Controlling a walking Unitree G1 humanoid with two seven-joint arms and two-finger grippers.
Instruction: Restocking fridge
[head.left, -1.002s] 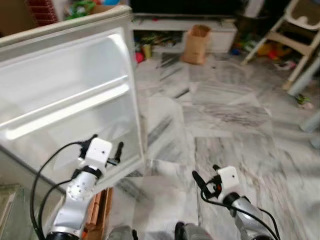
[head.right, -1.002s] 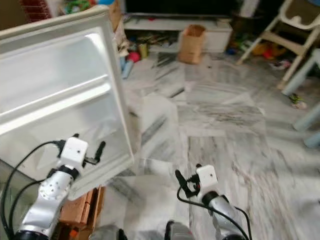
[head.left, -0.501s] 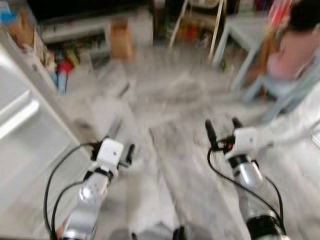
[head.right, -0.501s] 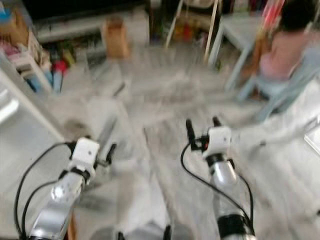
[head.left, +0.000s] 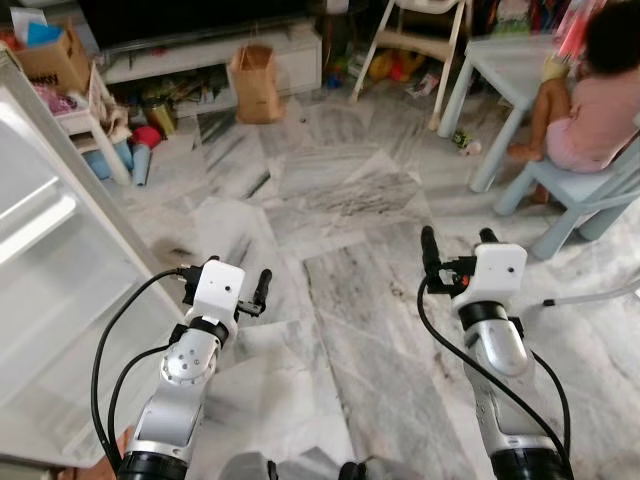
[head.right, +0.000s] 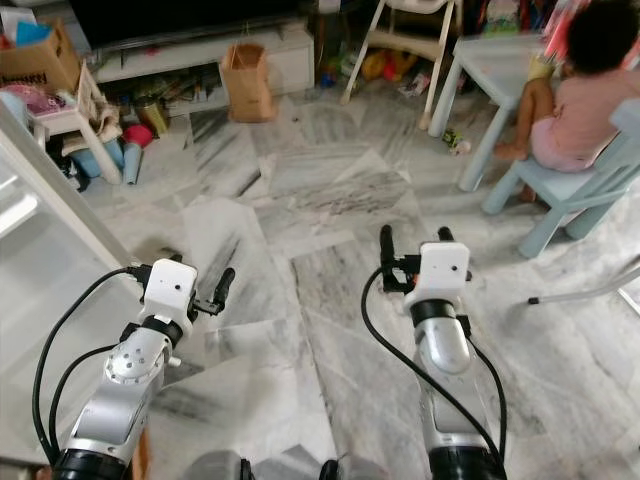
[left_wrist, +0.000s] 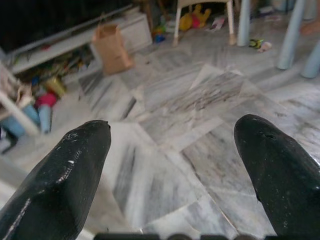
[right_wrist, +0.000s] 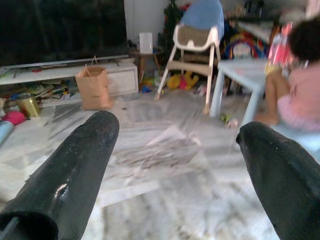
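Both hands empty, left gripper (head.left: 228, 283) and right gripper (head.left: 455, 240) spread wide, fridge door (head.left: 45, 290) open alongside: next, fetch stock.

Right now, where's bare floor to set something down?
Bare marble runs between the fridge door and the blue chair, ahead of both open grippers, left and right. Crowded: clutter by the paper bag and around the table.

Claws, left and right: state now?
Left claw: open, holding nothing.
Right claw: open, holding nothing.
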